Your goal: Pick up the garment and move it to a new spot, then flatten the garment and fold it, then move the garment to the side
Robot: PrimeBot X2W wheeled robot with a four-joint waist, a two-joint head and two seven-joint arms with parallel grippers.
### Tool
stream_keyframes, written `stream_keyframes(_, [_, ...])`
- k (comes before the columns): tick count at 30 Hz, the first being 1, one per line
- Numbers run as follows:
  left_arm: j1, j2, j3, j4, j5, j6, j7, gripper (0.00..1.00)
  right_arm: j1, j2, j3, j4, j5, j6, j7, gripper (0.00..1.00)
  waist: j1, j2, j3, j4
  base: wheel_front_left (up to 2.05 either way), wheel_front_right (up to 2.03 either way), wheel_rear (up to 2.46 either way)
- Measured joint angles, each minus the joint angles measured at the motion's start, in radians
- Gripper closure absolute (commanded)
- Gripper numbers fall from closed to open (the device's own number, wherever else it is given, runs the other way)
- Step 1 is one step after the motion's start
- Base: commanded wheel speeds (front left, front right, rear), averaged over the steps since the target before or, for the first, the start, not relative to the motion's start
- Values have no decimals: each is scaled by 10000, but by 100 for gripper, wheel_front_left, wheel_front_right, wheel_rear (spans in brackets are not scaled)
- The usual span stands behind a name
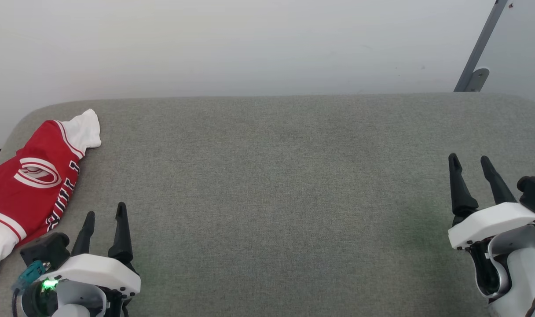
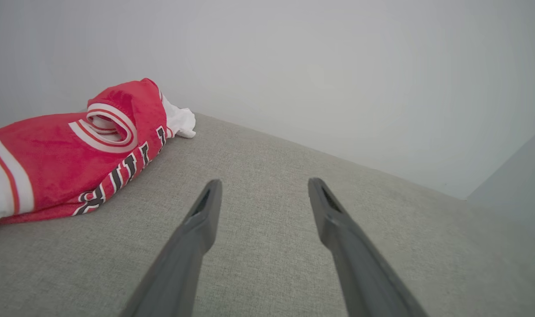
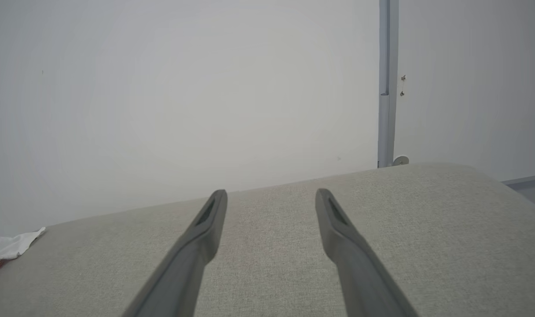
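Head view: red jersey-style T-shirt (image 1: 34, 185) lying at nine o'clock

And there it is, a long bundle with white sleeve ends, striped trim, a white-trimmed oval neck opening and dark lettering, down on the grey fabric-covered table (image 1: 267, 176) right by its edge. At seven o'clock the left gripper (image 1: 105, 209) sits just beside the shirt, fingers spread, grasping nothing. Over at four o'clock the right gripper (image 1: 469, 157) is well apart from it, fingers parted too, nothing between them.
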Motion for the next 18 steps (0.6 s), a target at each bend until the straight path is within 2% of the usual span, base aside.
stream_keyframes(11, [-151, 130, -19, -13, 813, 40, -286, 0, -73, -63, -190, 330, -1346, 2, -267, 0, 0, 0, -3, 36, 0, 0, 0])
stream_keyframes(18, [-168, 111, -27, 447, 1275, -92, -416, 0, -100, -42, -253, 460, -1772, 2, -426, 0, 0, 0, 8, 26, 0, 0, 0])
